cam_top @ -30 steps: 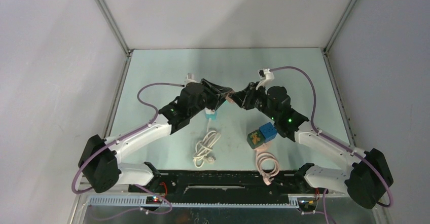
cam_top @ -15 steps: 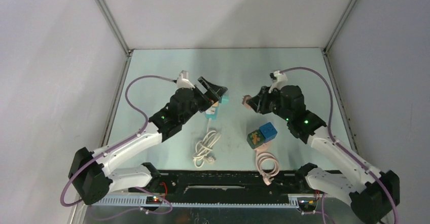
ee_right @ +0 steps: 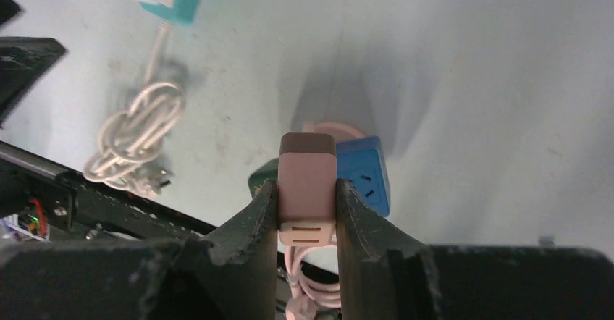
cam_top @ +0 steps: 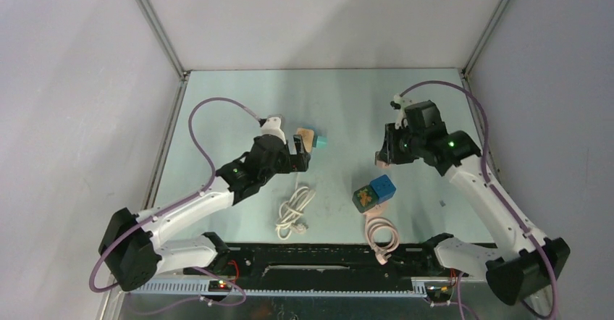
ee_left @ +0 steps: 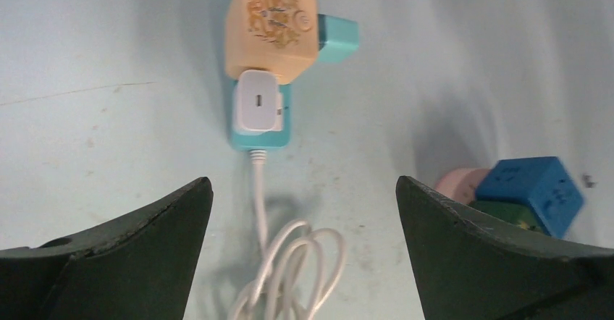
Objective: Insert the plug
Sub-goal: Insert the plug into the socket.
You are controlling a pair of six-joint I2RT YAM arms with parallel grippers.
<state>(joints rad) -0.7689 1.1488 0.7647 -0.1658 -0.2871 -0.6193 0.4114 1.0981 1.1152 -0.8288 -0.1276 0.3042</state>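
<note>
1. Up above the cube socket (cam_top: 375,192), a bit behind it and to its right, the right gripper (ee_right: 305,190) hangs in the air. Its jaws are squeezed tight on the pink plug (ee_right: 308,179).
2. The pink plug is not in any hole yet. It touches only the two fingers (ee_right: 257,219) that hold it. Seen from the right wrist, the cube socket's blue face with its little holes sits just past the plug. I cannot see the plug's pins.
3. Left of the cube socket and farther back, well apart from it, the teal socket block (ee_left: 337,35) lies flat on the table (cam_top: 326,95). A cream plug (ee_left: 271,34) and a white charger (ee_left: 258,103) are already pushed into it. A white cord (ee_left: 258,190) runs out of its end and curls into a loop left of the cube socket.
4. The left gripper (ee_left: 303,190) hangs over the teal block, also left of the cube socket. Its jaws are spread wide and hold nothing.
5. So the picking-up part looks done: the plug is held firmly.
6. The main part is left. The plug must be brought to a free socket, lined up, and pushed in. The cube socket is nearest, so I think it goes there, but I cannot be sure.
</note>
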